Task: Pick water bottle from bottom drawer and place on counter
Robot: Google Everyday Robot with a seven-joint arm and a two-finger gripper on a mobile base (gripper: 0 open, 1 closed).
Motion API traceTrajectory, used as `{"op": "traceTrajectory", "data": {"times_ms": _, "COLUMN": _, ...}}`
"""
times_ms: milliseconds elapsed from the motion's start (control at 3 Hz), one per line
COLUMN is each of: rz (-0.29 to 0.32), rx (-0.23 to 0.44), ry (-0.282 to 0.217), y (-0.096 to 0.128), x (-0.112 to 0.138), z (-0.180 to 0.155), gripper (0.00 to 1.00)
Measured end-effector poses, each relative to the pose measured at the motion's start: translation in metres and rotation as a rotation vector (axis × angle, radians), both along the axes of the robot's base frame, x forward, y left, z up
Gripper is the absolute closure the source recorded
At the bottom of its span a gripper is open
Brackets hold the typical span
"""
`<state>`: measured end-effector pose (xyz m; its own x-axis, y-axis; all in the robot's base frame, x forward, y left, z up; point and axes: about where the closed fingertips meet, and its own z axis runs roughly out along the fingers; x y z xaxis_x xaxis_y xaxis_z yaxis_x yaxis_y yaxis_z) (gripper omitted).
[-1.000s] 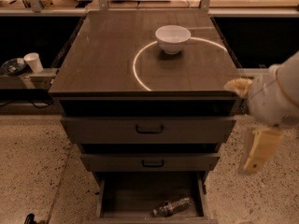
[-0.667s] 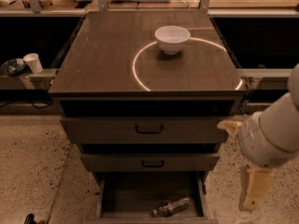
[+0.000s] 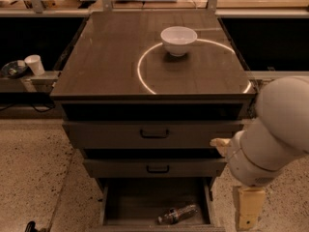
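Note:
The water bottle [image 3: 177, 214] lies on its side at the front right of the open bottom drawer [image 3: 137, 197], cap to the left. The counter [image 3: 108, 57] above it is dark and glossy with a bright ring reflection. My white arm [image 3: 275, 134] comes in from the right, beside the cabinet's right side. My gripper [image 3: 248, 210] hangs down at the lower right, just outside the drawer's right wall and to the right of the bottle, apart from it.
A white bowl [image 3: 178, 40] stands on the counter inside the ring reflection. The two upper drawers [image 3: 154, 133] with black handles are closed. A white cup [image 3: 35, 64] stands on a ledge at the left. Pale speckled floor surrounds the cabinet.
My arm and gripper have moved down, from beside the counter edge to beside the bottom drawer. The bottle has not moved.

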<state>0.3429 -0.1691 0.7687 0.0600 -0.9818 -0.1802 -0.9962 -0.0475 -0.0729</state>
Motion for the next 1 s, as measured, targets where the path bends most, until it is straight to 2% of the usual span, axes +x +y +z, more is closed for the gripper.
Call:
{"op": "traceTrajectory", "data": {"times_ms": 333, "rz": 0.129, "rx": -0.162, "ry": -0.027, "y": 0.020, "x": 0.004, "z": -0.041, "gripper": 0.00}}
{"op": "traceTrajectory", "data": {"times_ms": 667, "rz": 0.156, "rx": -0.225, "ry": -0.037, "y": 0.011, "x": 0.003, "z": -0.053, "gripper": 0.00}}
{"op": "traceTrajectory", "data": {"times_ms": 1000, "rz": 0.231, "rx": -0.275, "ry": -0.011, "y": 0.021, "x": -0.002, "z": -0.053, "gripper": 0.00}}
